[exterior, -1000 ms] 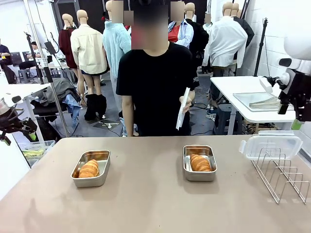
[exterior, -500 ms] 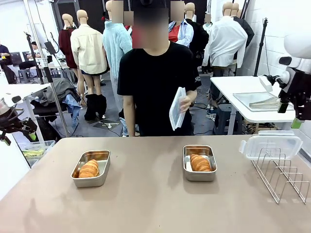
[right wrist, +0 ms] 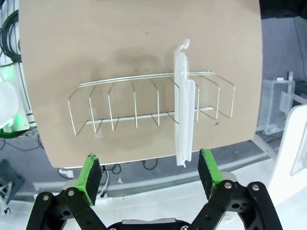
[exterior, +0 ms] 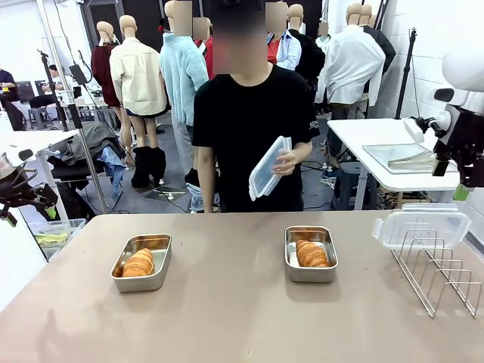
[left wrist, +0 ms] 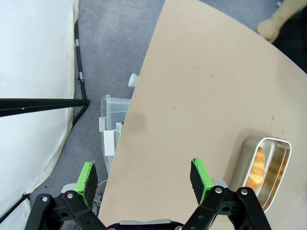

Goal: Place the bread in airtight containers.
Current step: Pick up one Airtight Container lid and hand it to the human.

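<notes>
Two steel airtight containers sit open on the tan table, the left container and the right container, each with one piece of golden bread in it, left bread and right bread. Across the table a person holds a clear lid in one hand at chest height. A second lid stands in the wire rack. My left gripper hangs open over the table's left edge, with the left container off to its side. My right gripper is open above the rack and its upright lid.
My left arm and right arm stay back at the table's two sides. A clear plastic bin stands on the floor beside the left edge. The person's other hand is at the far edge.
The person has tilted the lid and shifted slightly to the right. Neither arm has moved, and the containers and bread lie as before.
</notes>
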Controlling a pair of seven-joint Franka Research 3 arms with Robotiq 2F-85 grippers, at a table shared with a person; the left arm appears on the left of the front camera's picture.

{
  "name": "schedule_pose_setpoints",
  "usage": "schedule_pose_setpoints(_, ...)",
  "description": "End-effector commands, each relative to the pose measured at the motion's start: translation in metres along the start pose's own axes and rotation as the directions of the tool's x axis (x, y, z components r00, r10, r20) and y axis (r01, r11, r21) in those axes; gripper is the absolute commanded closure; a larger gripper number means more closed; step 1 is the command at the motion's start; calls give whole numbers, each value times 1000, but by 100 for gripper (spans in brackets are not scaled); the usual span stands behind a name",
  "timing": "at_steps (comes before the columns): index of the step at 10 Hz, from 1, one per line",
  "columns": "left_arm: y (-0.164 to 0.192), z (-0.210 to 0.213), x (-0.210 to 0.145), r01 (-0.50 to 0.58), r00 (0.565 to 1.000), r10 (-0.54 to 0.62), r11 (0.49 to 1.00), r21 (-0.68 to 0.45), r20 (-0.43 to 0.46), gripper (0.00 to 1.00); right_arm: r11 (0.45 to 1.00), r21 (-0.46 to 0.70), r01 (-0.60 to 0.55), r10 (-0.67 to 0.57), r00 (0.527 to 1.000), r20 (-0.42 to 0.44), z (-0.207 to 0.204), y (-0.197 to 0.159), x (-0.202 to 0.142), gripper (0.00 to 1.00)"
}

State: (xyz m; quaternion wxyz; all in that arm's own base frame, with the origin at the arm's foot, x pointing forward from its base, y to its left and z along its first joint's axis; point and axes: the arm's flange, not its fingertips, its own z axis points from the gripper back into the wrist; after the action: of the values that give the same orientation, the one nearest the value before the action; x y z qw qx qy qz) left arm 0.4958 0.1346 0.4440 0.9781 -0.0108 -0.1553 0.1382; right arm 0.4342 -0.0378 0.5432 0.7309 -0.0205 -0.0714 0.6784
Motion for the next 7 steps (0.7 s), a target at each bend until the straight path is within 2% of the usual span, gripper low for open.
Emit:
schedule_pose_setpoints(1,2,1,0,-2,1000,2,1000,2,1,0,1000,3,15,-15,1000,-13,1,0,4,0)
schedule_pose_setpoints(7,2,1,0,-2,1000,2,1000,2,1,0,1000,3,15,-15,1000,-13,1,0,4,0)
